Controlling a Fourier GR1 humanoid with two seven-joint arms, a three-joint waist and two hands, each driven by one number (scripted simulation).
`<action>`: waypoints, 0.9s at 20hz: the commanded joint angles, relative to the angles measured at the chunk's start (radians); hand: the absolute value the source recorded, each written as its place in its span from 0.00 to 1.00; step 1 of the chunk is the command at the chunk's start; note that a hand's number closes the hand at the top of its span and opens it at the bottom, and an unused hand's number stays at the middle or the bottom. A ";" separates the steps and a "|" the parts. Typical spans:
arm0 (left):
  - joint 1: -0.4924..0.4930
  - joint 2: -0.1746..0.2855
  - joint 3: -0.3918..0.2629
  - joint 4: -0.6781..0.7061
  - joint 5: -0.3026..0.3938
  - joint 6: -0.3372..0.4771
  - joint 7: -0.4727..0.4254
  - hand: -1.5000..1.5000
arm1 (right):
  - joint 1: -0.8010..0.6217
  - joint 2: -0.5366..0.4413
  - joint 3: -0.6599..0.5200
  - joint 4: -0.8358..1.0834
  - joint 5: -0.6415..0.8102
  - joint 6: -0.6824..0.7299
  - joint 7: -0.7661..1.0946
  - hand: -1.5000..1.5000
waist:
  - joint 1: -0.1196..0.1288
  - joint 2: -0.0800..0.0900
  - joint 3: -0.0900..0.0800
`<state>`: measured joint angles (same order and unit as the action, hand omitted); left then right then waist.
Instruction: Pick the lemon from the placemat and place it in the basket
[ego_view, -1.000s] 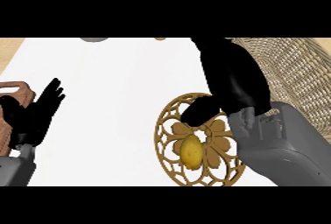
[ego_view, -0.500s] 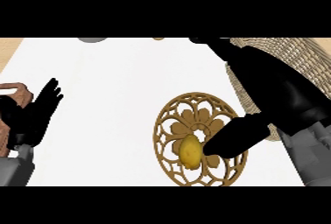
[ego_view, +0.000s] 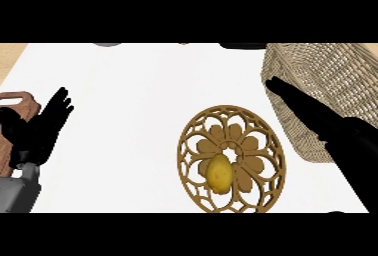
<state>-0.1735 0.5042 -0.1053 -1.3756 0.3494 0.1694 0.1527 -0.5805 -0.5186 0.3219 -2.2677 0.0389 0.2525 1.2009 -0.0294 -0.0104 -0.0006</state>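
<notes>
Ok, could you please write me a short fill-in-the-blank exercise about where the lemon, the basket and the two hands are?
1. The lemon lies ____ the round placemat.
2. The basket stands at the view's ____ side.
3. The right hand, fingers straight, holds ____.
4. The left hand rests open near the view's ____ edge.

Missing words: on; right; nothing; left.
</notes>
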 joint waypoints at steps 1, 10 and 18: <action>0.001 -0.029 -0.015 -0.010 -0.028 0.012 -0.006 0.50 | 0.126 0.022 0.083 -0.057 0.123 -0.043 0.128 0.00 | 0.016 0.006 0.000; -0.064 -0.035 0.040 0.059 -0.032 -0.051 0.003 0.50 | 0.298 0.159 0.194 0.108 0.482 -0.167 -0.194 0.00 | 0.028 0.011 0.001; -0.008 -0.008 0.092 -0.006 -0.037 -0.114 0.029 0.50 | 0.387 0.296 0.238 0.319 0.609 -0.290 -0.361 0.00 | 0.034 0.010 0.001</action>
<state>-0.2046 0.4658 -0.0582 -1.3590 0.2984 0.1064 0.1649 -0.1940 -0.2772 0.5636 -2.0467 0.6125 -0.0243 0.8620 0.0005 0.0000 0.0003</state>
